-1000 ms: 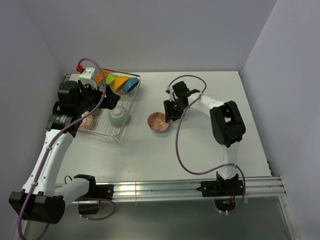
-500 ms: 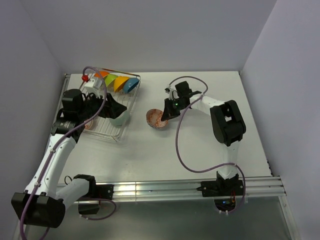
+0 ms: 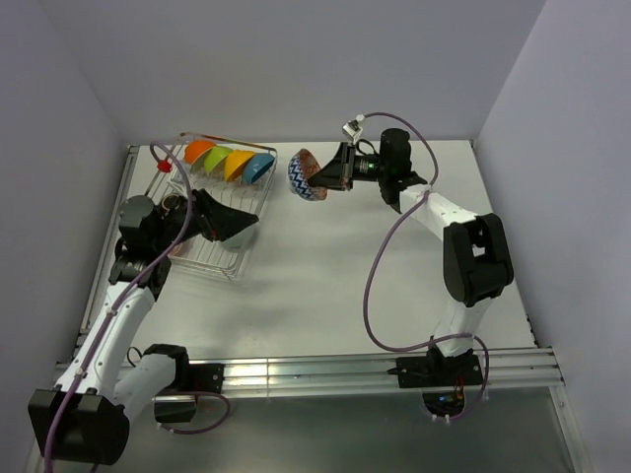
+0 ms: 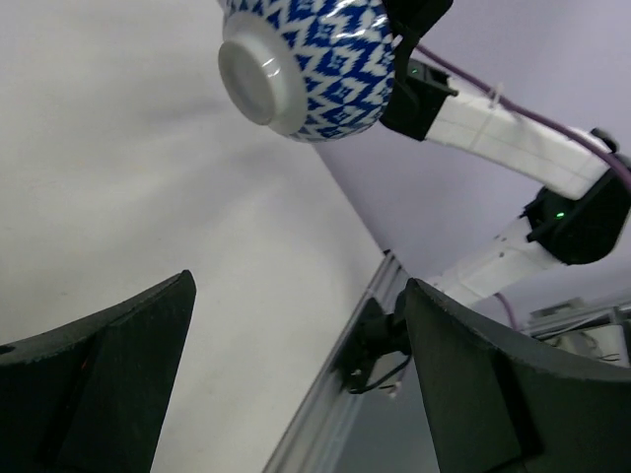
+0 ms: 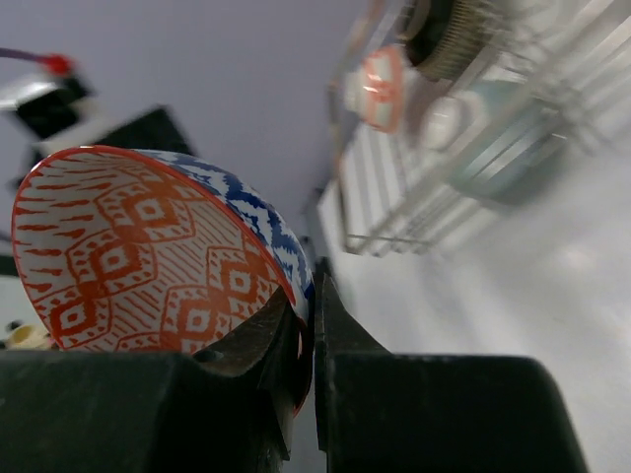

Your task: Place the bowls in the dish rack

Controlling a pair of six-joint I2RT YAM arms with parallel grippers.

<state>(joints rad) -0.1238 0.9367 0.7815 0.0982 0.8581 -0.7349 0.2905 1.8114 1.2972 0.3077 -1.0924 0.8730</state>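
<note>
My right gripper (image 3: pixel 328 173) is shut on the rim of a patterned bowl (image 3: pixel 306 174), blue-white zigzag outside and orange-red inside. It holds the bowl on edge in the air just right of the dish rack (image 3: pixel 258 202). In the right wrist view the jaws (image 5: pixel 312 325) pinch the bowl's rim (image 5: pixel 148 256). Orange (image 3: pixel 200 151), green (image 3: pixel 219 158), yellow-orange (image 3: pixel 237 165) and blue (image 3: pixel 259 168) bowls stand on edge along the rack's far side. My left gripper (image 3: pixel 242 223) is open and empty over the rack. Its view shows the held bowl's underside (image 4: pixel 306 59) between the spread fingers (image 4: pixel 99 394).
The right wrist view shows a pale teal bowl (image 5: pixel 493 148) and a red-and-white bowl (image 5: pixel 380 89) in the rack (image 5: pixel 394 241). A red-tipped cable (image 3: pixel 162 166) loops over the rack's left end. Walls close in behind and on both sides. A metal rail (image 3: pixel 325 370) runs along the near edge.
My right gripper has lifted the patterned bowl off the table and carried it back and left, up beside the rack's right end. My left arm has drawn back, its gripper now pointing right.
</note>
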